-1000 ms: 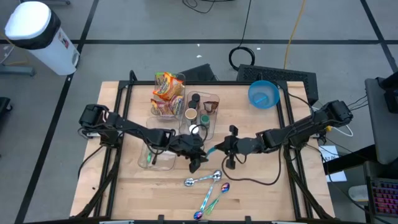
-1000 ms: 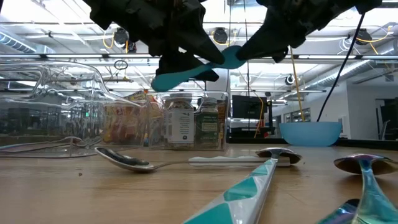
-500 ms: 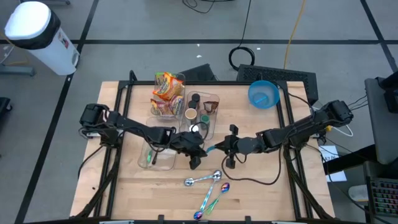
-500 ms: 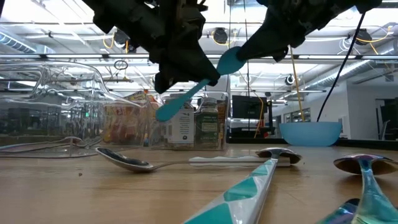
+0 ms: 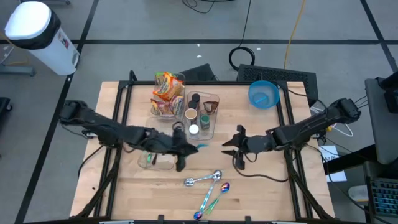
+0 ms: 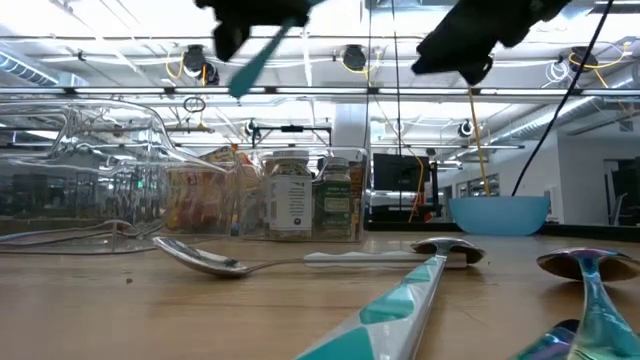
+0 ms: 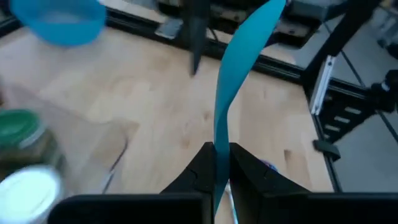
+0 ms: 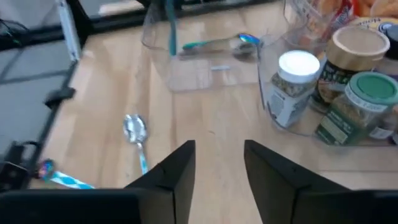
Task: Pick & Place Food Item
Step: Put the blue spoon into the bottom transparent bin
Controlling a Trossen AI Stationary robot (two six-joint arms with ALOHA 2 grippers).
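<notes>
Teal spoon (image 7: 231,93) in left gripper (image 7: 217,163); apparently three spoons (image 5: 208,186) lie loose.

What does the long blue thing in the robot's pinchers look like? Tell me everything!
The teal utensil is long, thin and flat, smooth like plastic, widening toward its far end. The left gripper is shut on its middle, so it juts out above the wooden table without touching it. From above it shows beside the clear container. The right gripper stands apart, open.
</notes>
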